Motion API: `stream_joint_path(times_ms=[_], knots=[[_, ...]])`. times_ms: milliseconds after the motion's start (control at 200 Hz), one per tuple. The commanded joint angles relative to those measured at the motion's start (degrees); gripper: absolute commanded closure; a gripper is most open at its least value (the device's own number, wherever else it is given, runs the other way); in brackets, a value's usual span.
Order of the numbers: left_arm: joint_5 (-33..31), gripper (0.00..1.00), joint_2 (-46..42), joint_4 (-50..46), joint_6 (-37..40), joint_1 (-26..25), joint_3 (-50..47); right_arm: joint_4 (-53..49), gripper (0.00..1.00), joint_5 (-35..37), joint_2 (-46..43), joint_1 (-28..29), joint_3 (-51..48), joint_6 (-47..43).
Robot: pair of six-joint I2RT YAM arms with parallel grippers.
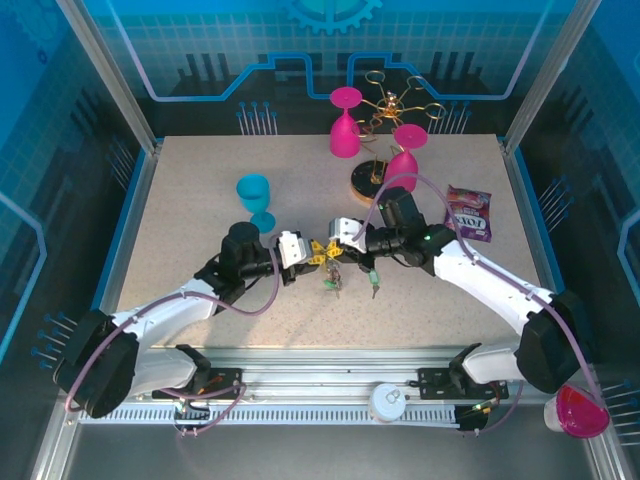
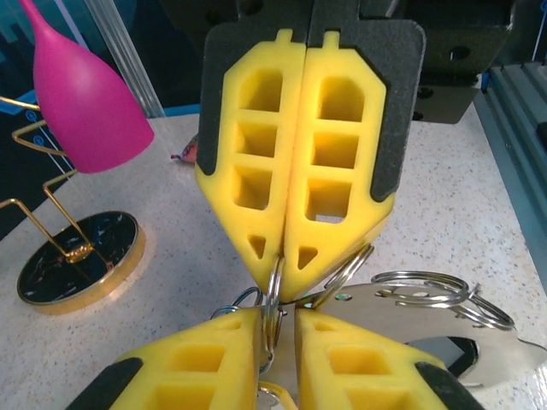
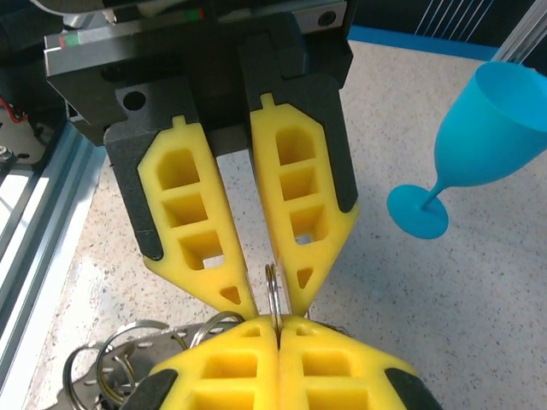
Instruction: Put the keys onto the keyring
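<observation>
Both grippers meet tip to tip at the table's middle. My right gripper (image 1: 337, 244) (image 3: 278, 326) is shut on the keyring (image 3: 273, 286) (image 2: 275, 278), a thin metal ring seen edge-on. My left gripper (image 1: 311, 256) (image 2: 278, 318) faces it with its jaws slightly apart, and the keyring stands in that gap. In the right wrist view the left gripper (image 3: 272, 299) shows the same narrow gap around the ring. Keys hang below the grippers, one with a green tag (image 1: 374, 287) and another cluster (image 1: 331, 284). A flat metal plate with smaller rings (image 2: 444, 320) lies beside the fingers.
A blue goblet (image 1: 256, 198) stands just behind the left arm. Two pink goblets (image 1: 345, 125) (image 1: 403, 160) hang on a gold stand with a round base (image 1: 368, 180) at the back. A snack packet (image 1: 468, 212) lies to the right.
</observation>
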Motion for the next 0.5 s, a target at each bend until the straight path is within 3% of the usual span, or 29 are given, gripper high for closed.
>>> stream_joint_path(times_ms=[0,205,360,490], knots=[[0.60,0.82,-1.52,-6.14,2.99,-0.24,2.55,-6.75,1.00,3.99,1.24,1.72,3.50,-3.78],[0.49,0.83,-1.92,-8.44,3.53,-0.25,3.58,-11.64,1.00,7.59,2.89,4.03,7.18,-6.58],[0.54,0.96,-1.52,-10.47,4.64,-0.30,4.76,-12.22,1.00,7.65,3.06,4.92,8.44,-6.66],[0.29,1.00,-1.29,-10.88,5.45,-0.30,5.02,-10.42,1.00,5.74,1.57,4.92,7.75,-5.16]])
